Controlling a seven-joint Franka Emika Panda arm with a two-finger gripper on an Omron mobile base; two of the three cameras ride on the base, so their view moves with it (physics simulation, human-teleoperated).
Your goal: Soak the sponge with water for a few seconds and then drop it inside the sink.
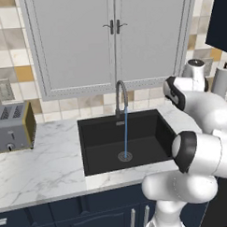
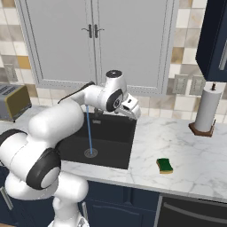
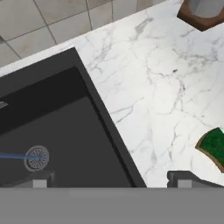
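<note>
While water [image 1: 125, 133] streams into the sink [image 2: 124, 146], the gripper [image 3: 111, 177] hangs with jaws apart, well away from the sponge [image 2: 165, 165].

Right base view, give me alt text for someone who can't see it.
The white arm's open gripper hangs over the black sink's right edge while water streams to the drain. The sponge lies green side up on the marble counter, near a paper towel holder.

Base cams behind arm, L/R, look down; share sink [image 1: 96, 149] (hand cam close above rim).
</note>
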